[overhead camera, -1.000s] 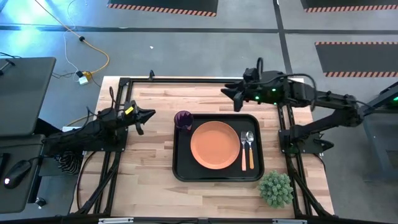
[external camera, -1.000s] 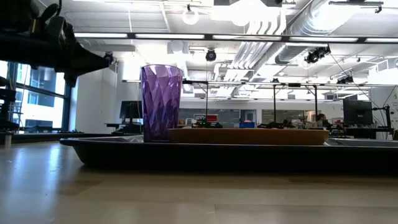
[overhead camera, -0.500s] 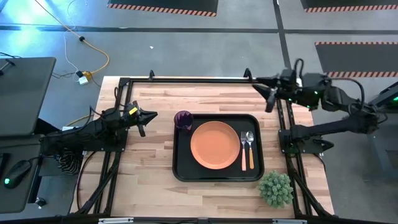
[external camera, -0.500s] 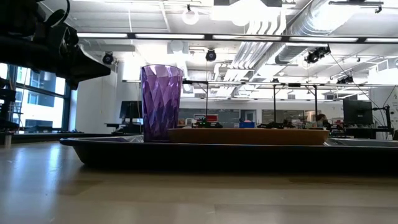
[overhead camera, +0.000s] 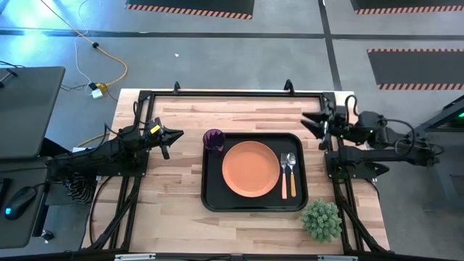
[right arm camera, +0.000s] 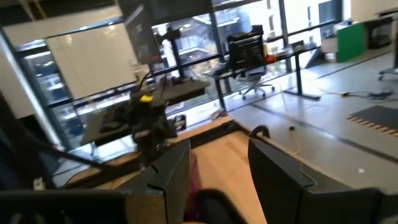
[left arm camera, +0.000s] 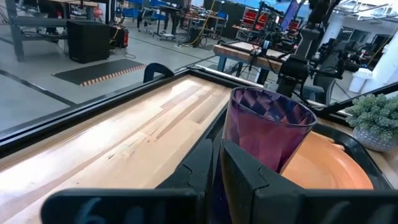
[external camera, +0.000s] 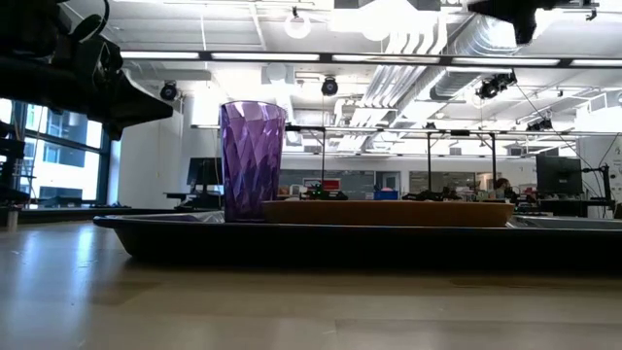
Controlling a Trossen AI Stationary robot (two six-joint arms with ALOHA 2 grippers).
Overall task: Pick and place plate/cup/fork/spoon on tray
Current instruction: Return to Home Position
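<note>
The black tray (overhead camera: 214, 196) lies mid-table. On it rest the orange plate (overhead camera: 250, 168), the fork (overhead camera: 284, 176) and the spoon (overhead camera: 292, 174), side by side right of the plate. The purple cup (overhead camera: 213, 138) stands upright in the tray's far left corner. My left gripper (overhead camera: 174, 135) is shut and empty, left of the cup, which shows in its wrist view (left arm camera: 267, 134). My right gripper (overhead camera: 313, 122) is open and empty, raised beyond the tray's far right corner.
A small green plant (overhead camera: 321, 220) stands at the table's near right corner. A black frame rail (overhead camera: 232, 93) runs along the far edge. Bare wood lies left of the tray and along its near side.
My right gripper has drawn back from above the tray's far edge toward the table's right edge, staying open. The plate, cup, fork and spoon have kept still on the tray.
</note>
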